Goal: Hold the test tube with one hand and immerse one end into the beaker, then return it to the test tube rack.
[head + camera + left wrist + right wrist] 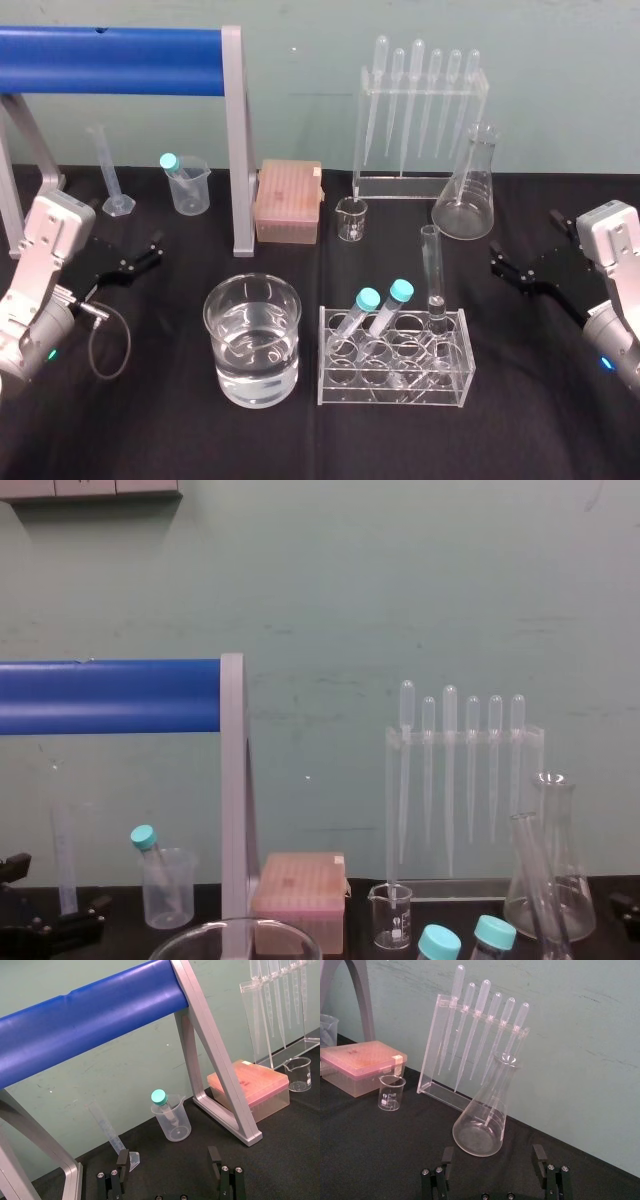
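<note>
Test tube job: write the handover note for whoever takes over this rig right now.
Left gripper: open, empty, low over the black table on the robot's left, touching nothing.
Right gripper: open, empty, on the right, touching nothing.
The long, slim, uncapped clear glass test tube stands upright at the right end of the back row of the clear plastic rack. The wide clear glass beaker, part full of clear liquid, sits left of the rack.
Done: nothing visible; whether the tube has been dipped cannot be told.
Left, if undone: grasp the tube, dip one end in the beaker, return it to the rack.
</note>
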